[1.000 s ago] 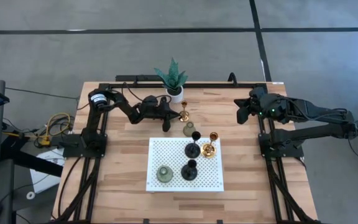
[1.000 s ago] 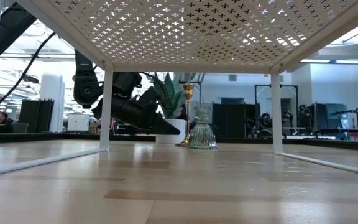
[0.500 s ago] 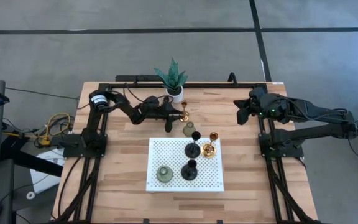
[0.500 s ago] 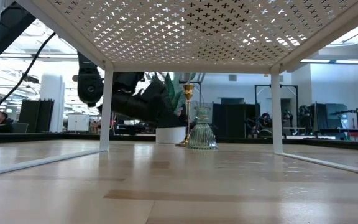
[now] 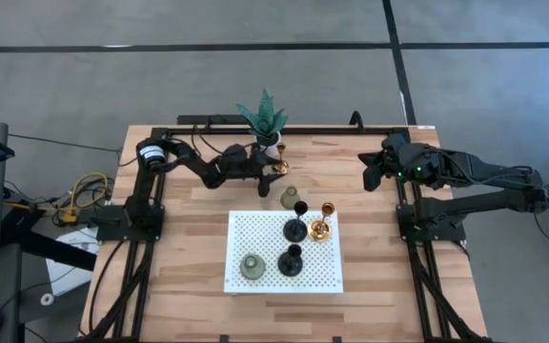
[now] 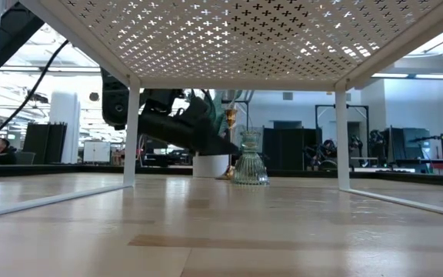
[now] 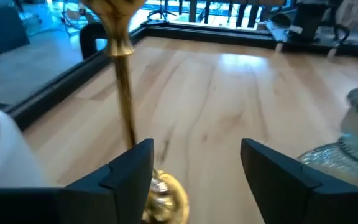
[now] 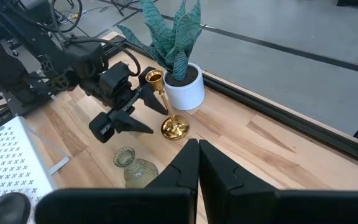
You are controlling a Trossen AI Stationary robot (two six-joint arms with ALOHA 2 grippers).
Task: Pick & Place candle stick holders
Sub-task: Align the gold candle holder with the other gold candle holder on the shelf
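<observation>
A shiny gold stemmed holder (image 5: 281,171) stands on its round base on the wood table, beside the plant pot. My left gripper (image 5: 271,179) is open and level at its stem. In the left wrist view the stem (image 7: 124,93) rises just over one finger and the base (image 7: 165,198) shows partly between the two. A grey-green bell-shaped holder (image 5: 289,198) stands on the table close by. On the white perforated stand (image 5: 246,229) stand two black holders (image 5: 298,227), one gold holder (image 5: 323,227) and one grey-green holder (image 5: 252,266). My right gripper (image 8: 197,155) is shut, held high at the far right. My left gripper comes level at the gold holder from the table's left. One finger (image 7: 132,168) lies right against the stem's lower part in the picture. I cannot tell whether it touches. The holder stands upright on the table.
A green spiky plant in a white pot (image 5: 268,141) stands just behind the gold holder at the far edge. The stand's legs (image 6: 133,131) and top (image 6: 229,38) frame the low view. Bare wood lies left and right of the stand.
My left gripper has gone up and toward the table's far right, to the gold holder. It has tipped from pointing slightly down to level, and its fingers have stayed open. The gold holder by the plant has moved a little toward the far edge; the other holders have stayed where they were.
</observation>
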